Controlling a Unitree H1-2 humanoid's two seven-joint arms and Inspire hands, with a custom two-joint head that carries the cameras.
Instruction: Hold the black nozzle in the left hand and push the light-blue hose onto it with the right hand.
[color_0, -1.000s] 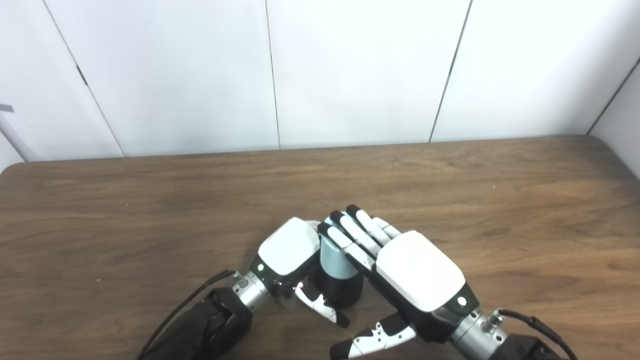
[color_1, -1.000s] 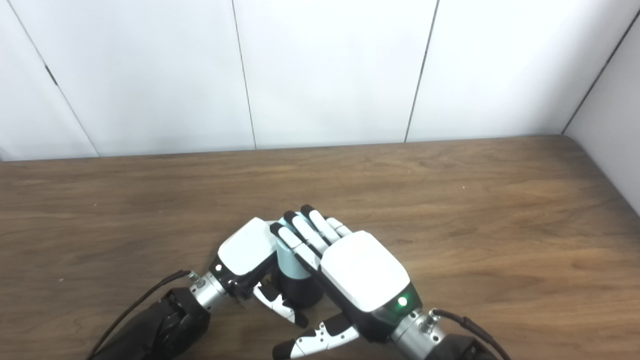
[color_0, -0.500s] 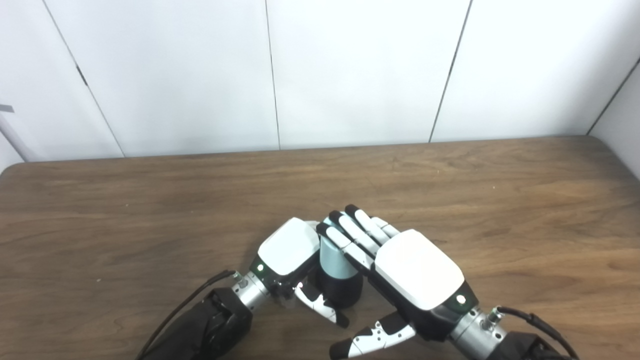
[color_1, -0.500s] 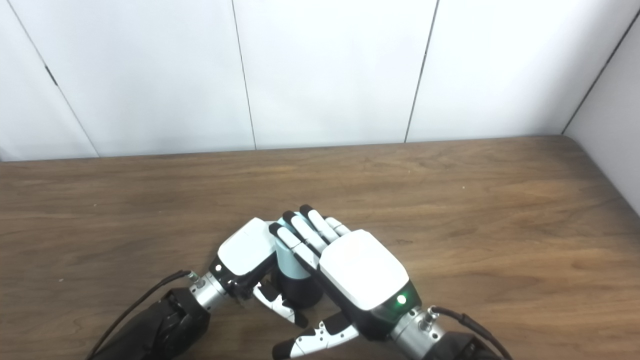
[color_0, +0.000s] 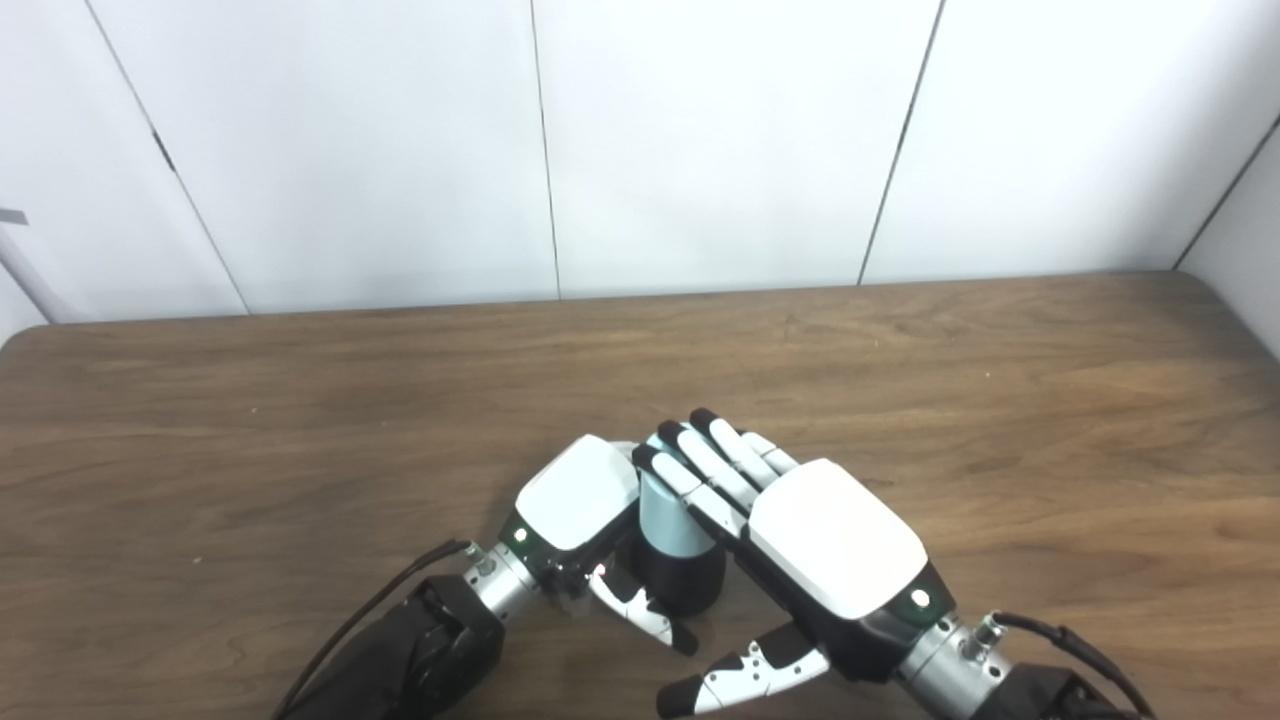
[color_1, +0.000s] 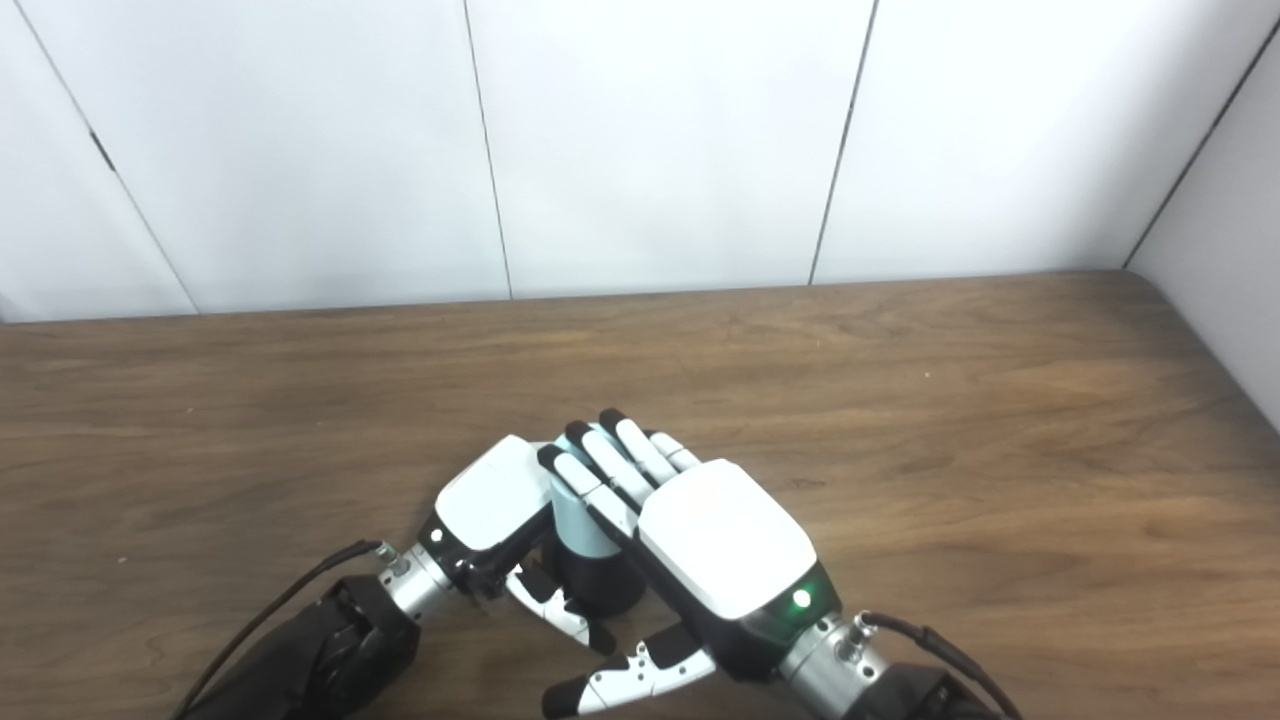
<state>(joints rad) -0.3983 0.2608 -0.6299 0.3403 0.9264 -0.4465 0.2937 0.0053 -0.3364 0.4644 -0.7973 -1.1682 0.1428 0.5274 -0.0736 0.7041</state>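
Observation:
A short light-blue hose (color_0: 665, 520) stands upright on top of the black nozzle (color_0: 685, 585), near the table's front edge. My left hand (color_0: 575, 495) is against their left side. Its thumb (color_0: 640, 615) lies in front of the black base, and its fingers curl behind, hidden. My right hand (color_0: 835, 540) comes in from the right. Its straight fingers (color_0: 700, 470) lie flat over the top of the hose, and its thumb (color_0: 745, 680) sticks out low, away from the nozzle. The join between hose and nozzle is partly hidden by both hands.
The brown wooden table (color_0: 300, 420) runs to a white panelled wall (color_0: 700, 150) at the back. Black cables (color_0: 370, 610) trail from both wrists at the front edge.
Almost nothing differs. My right hand has crept very slightly to the left on the hose; the left hand, hose and nozzle stay put.

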